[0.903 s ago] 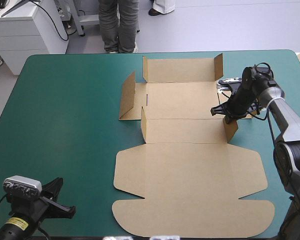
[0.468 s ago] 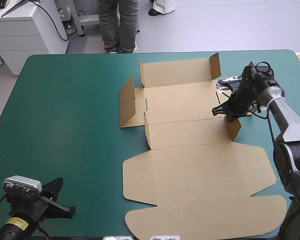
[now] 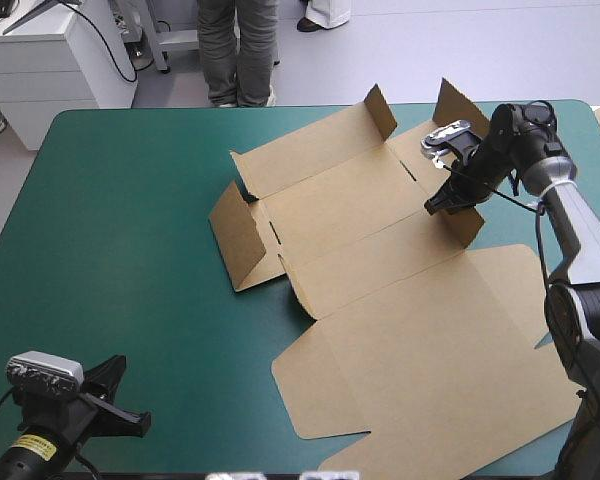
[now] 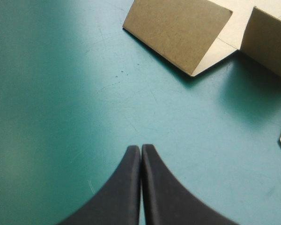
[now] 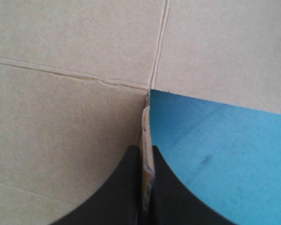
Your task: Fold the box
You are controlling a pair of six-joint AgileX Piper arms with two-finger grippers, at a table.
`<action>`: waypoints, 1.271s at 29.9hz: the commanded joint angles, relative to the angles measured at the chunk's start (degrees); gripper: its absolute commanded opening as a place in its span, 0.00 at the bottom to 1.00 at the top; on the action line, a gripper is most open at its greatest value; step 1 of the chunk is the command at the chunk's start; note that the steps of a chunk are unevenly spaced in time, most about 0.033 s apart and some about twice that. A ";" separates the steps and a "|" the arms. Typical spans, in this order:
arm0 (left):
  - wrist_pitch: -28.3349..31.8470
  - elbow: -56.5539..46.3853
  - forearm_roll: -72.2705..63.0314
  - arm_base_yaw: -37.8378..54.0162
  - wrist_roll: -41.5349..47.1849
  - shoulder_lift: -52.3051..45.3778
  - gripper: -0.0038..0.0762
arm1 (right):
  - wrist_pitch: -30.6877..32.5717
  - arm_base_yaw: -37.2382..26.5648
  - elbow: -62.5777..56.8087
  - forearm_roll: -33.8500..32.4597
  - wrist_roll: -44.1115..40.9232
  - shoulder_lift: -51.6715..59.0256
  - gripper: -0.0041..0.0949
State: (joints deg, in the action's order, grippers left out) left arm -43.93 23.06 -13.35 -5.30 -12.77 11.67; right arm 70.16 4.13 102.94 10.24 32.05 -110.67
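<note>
Clamped on a side flap of the brown box, my right tool has swung the sheet askew on the counter, walls still untucked; my left tool sits closed, empty, well clear of the box.

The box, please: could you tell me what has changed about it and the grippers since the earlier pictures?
The box turned counterclockwise on the teal-green cover, its lid end swinging toward the table's right edge, drawn by the right gripper, which moved toward the far edge. That gripper stayed shut on the side flap; the left gripper stayed shut, parked apart.
</note>
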 commanded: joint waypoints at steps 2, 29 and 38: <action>4.02 1.38 -0.97 0.13 0.28 1.03 0.04 | 1.10 1.57 3.39 2.61 4.59 0.89 0.02; 4.02 1.38 -0.97 0.13 0.28 1.03 0.04 | 1.05 29.02 17.97 0.89 18.18 -6.41 0.02; 4.02 1.38 -0.97 0.13 0.28 1.03 0.04 | 1.05 33.28 17.97 1.10 20.77 -6.41 0.02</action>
State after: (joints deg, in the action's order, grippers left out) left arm -43.81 23.06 -13.35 -5.30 -12.77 11.67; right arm 71.02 36.81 118.92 10.46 51.09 -120.51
